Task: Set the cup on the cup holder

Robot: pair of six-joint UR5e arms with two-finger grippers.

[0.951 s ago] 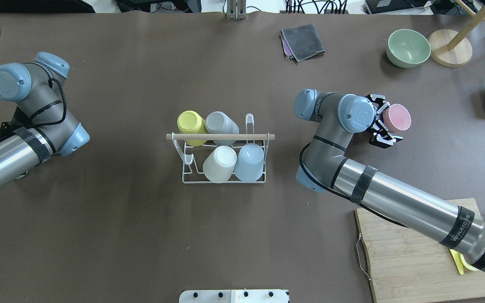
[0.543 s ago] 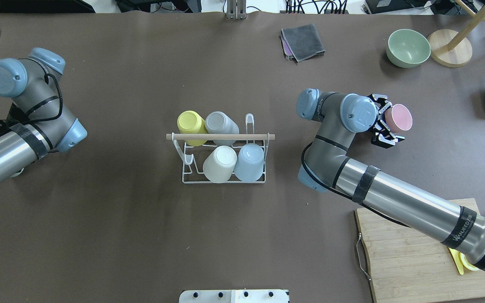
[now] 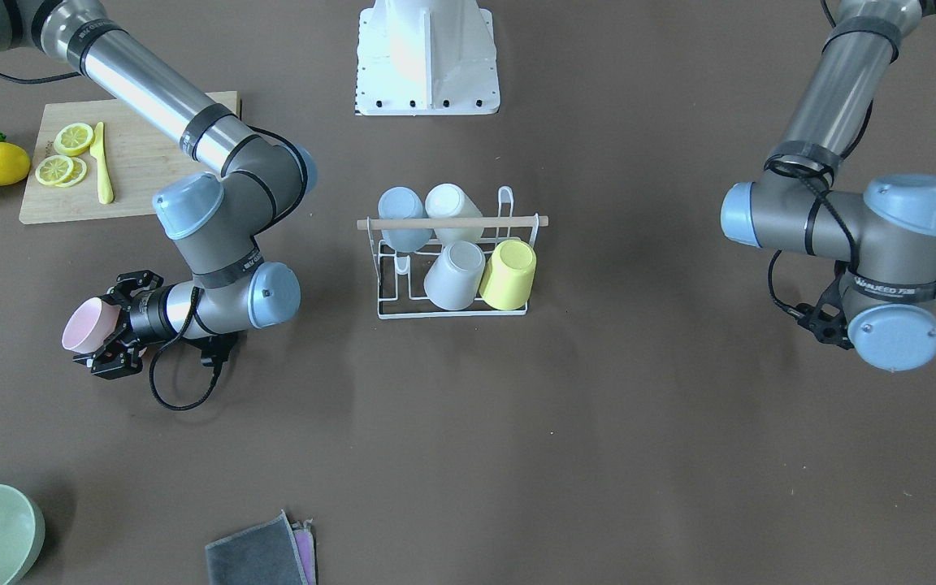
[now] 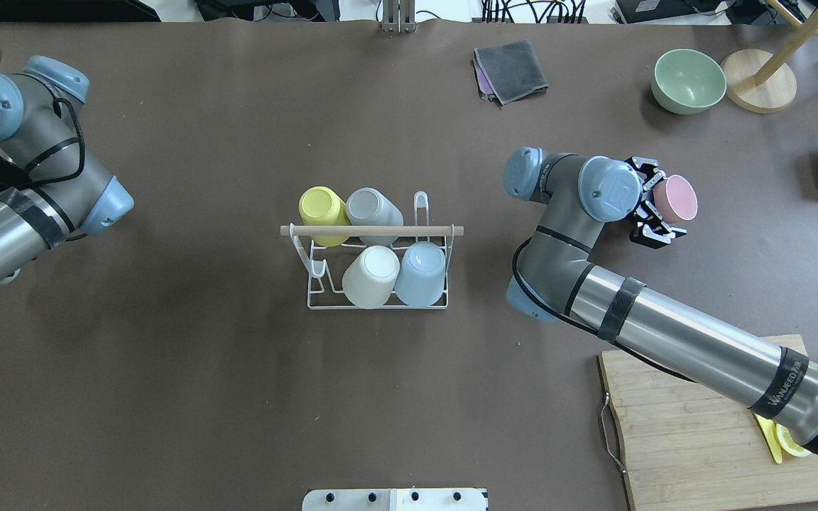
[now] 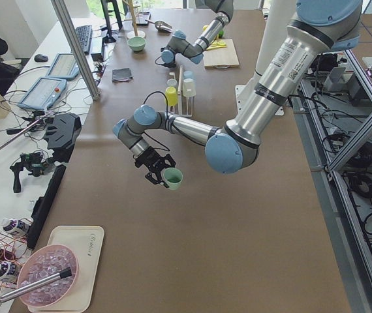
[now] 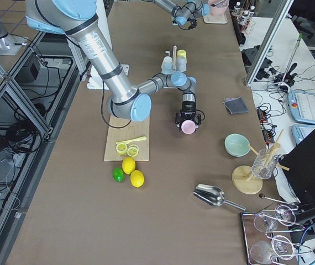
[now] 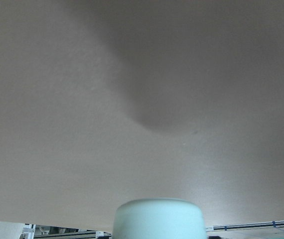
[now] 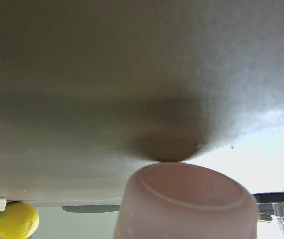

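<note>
Here the pink cup (image 4: 675, 197) lies on its side in the right gripper (image 4: 661, 204), whose fingers are still open around its wall. It is on the right part of the table (image 4: 238, 397), still resting on the surface, and well apart from the holder (image 4: 324, 294) at the centre.

The main risk, I judge, is at the holder. Four cups (image 4: 371, 275) already sit on it. The free places I can make out are a prong (image 4: 317, 272) at its near left corner and a loop (image 4: 420, 206) at its far right. Both lie close to the rod (image 4: 380, 230) and beside seated cups. A cup brought in tilted or too low could strike the rod or a neighbour and shove the light wire frame. The wrist must also turn the mouth downward, and a smooth wall may slip in the pinch.

The cup is plain, matte, pale pink and slightly tapered. The end facing away from the gripper looks closed and is likely its base.

The left gripper (image 5: 162, 171) is far off at the left, with a mint cup (image 5: 171, 177) at its fingertips. It grips the cup.
</note>
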